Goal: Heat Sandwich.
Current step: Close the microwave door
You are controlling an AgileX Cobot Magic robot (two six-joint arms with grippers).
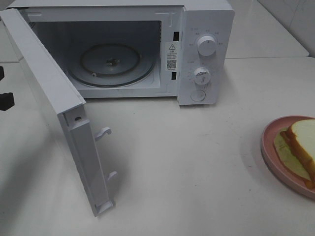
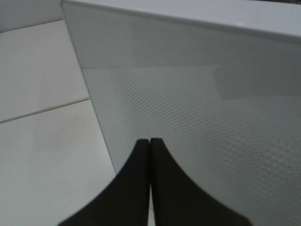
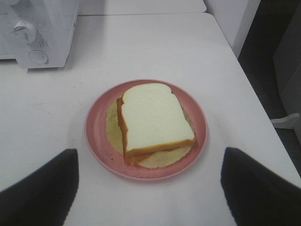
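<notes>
White table (image 1: 197, 162); sandwich (image 3: 153, 122) on plate (image 3: 96, 136), right fingers (image 3: 40, 188) wide, empty; left fingers (image 2: 136, 188) closed.

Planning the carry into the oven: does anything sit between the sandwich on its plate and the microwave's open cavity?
Nothing visible does. The table between the sandwich on its pink plate and the microwave is bare, the door is swung open to the left, and the glass turntable inside carries nothing.
</notes>
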